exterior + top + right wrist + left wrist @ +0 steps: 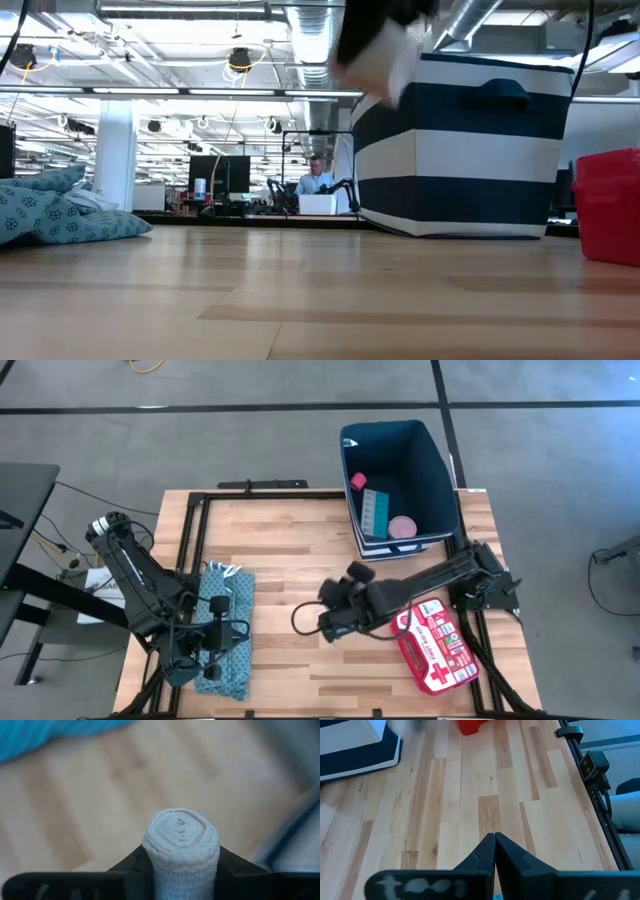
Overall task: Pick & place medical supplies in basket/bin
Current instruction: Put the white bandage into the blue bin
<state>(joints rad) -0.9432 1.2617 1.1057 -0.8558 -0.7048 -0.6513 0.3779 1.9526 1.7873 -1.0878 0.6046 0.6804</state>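
My right gripper (335, 605) hangs over the middle of the table, shut on the beige bandage roll (181, 832), which shows pale and blurred high in the low view (385, 55). The navy bin (440, 470) stands at the far right on its striped base (450, 190) and holds the pink cube (358, 481), the light blue pill organizer (375, 512) and the pink tape roll (403, 527). The first aid pouch (435, 645) lies flat near the right edge. My left gripper (494, 855) is shut and rests over the teal cloth (225, 625). No white stick is in view. My right gripper (181, 859) pinches the bandage roll between its two fingers, one on each side of the roll's round wall (150, 855). The roll lies along the fingers, with its spiral end (181, 827) pointing forward past the tips. It is lifted clear of the table.
The folded teal patterned cloth (60, 215) lies at the near left under my left arm. Black frame rails (195, 530) run along the table's left, far and right sides. Bare wood (290, 560) lies between the cloth and the bin. A person sits far behind the table (318, 180).
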